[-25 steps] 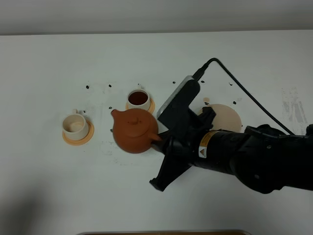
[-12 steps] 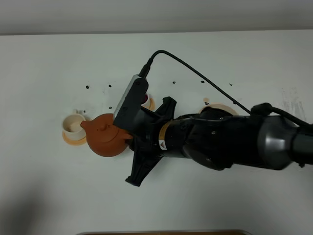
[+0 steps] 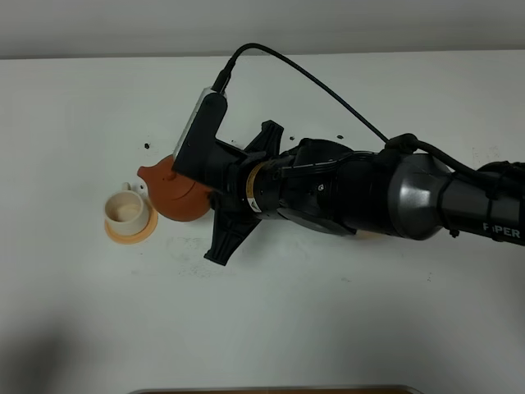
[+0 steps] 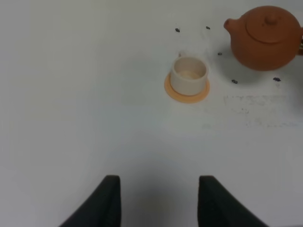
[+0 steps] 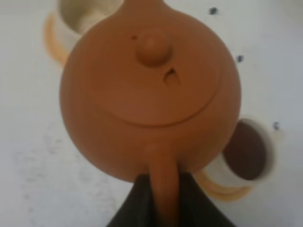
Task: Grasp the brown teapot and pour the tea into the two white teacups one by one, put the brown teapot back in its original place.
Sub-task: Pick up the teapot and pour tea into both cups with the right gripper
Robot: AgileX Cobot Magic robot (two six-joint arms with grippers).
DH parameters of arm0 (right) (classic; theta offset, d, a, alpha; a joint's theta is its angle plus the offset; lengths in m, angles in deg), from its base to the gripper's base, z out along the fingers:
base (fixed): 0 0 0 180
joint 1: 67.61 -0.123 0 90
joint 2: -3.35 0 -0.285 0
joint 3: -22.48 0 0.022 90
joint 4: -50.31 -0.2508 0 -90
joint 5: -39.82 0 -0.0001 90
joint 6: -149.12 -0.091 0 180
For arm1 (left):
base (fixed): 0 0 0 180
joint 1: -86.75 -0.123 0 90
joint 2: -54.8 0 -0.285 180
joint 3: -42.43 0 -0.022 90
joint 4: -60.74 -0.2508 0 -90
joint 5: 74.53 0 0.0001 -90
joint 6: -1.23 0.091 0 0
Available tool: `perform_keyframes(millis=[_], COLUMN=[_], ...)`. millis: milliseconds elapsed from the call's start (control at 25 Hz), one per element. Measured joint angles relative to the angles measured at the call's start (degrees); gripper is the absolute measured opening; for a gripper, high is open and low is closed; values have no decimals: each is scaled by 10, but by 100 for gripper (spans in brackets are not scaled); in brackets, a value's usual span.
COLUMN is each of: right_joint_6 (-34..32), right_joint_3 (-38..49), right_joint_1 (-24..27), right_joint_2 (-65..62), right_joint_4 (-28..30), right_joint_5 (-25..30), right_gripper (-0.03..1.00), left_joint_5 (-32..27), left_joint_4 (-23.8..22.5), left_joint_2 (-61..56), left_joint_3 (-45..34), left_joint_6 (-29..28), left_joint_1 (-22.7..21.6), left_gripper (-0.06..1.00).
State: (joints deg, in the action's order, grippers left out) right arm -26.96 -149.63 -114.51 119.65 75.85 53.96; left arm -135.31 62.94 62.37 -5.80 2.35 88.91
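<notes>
1. The brown teapot (image 3: 175,193) is at the left-middle of the white table (image 3: 328,328), held by its loop handle. Its lid knob faces up and its body looks roughly level in the left wrist view (image 4: 265,40).
2. Its short spout (image 3: 146,172) points past the back of the empty teacup and ends just beside that cup's rim, not over the opening.
3. The right gripper (image 5: 161,187) is clamped narrow on the teapot's handle. In the right wrist view its dark fingers (image 5: 137,198) press the handle from both sides, just behind the pot's body (image 5: 151,90).
4. The empty white teacup (image 3: 126,210) stands on its orange coaster (image 3: 131,233), just left of the teapot. Its inside looks pale and dry in the left wrist view (image 4: 189,74).
5. The second teacup (image 5: 246,151) shows only in the right wrist view. It holds dark tea, stands on its own orange coaster (image 5: 222,189), and lies beside the teapot on the handle side.
6. The right arm (image 3: 361,193) reaches across the middle of the table from the right, with a black cable (image 3: 312,78) looping above it.
7. The left gripper (image 4: 158,203) hangs wide apart with nothing between its fingers (image 4: 106,201), over bare table and well apart from cup and teapot.
8. Small dark specks (image 3: 147,146) dot the table near the cups.
</notes>
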Motion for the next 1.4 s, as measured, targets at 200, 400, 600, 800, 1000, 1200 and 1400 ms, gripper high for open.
perform_keyframes(millis=[200, 400, 600, 800, 1000, 1200, 1400], right_joint_6=[-5, -30, -57, -65, -78, -82, -103], right_joint_3=[-5, -5, -5, -12, -35, -43, -44], right_joint_1=[1, -2, -6, -10, -12, -15, -16], right_joint_2=[0, 0, 0, 0, 18, 43, 50], right_joint_4=[41, 91, 134, 151, 169, 193, 241], right_joint_5=[-2, -7, -12, -13, -10, 2, 6], right_gripper=[12, 12, 12, 12, 12, 12, 12], left_joint_5=[0, 0, 0, 0, 0, 0, 0], left_joint_4=[0, 0, 0, 0, 0, 0, 0], left_joint_2=[0, 0, 0, 0, 0, 0, 0], left_joint_3=[0, 0, 0, 0, 0, 0, 0], left_joint_6=[0, 0, 0, -1, -1, -1, -1], left_joint_1=[0, 0, 0, 0, 0, 0, 0], left_gripper=[41, 41, 41, 41, 41, 41, 41])
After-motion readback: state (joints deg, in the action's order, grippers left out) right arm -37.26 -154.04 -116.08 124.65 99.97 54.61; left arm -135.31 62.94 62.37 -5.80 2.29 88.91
